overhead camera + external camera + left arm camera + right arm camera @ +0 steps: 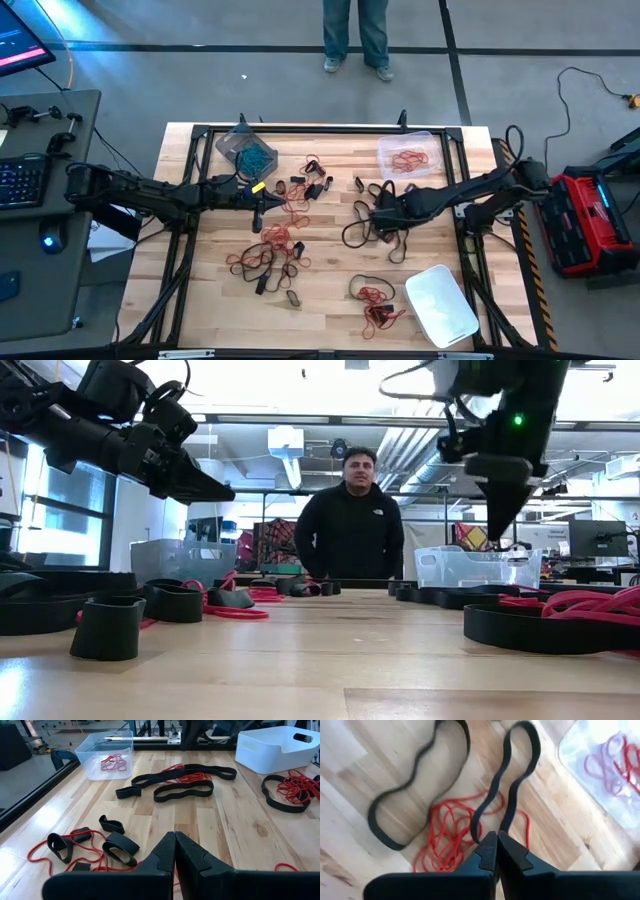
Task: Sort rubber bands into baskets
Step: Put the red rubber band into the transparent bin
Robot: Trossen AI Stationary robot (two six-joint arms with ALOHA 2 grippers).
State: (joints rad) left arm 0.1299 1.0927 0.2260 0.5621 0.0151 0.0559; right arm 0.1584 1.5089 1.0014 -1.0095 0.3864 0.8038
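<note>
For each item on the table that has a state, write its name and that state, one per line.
left gripper: shut, empty, above the table.
right gripper: shut, empty, above the bands.
grey-tinted basket: holds teal bands.
clear basket: holds red bands.
white basket: empty.
loose bands: red and black, scattered, unsorted.

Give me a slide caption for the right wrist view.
Right gripper, fingers shut, above a long black band and tangled red bands, with the clear basket of red bands beyond.
</note>
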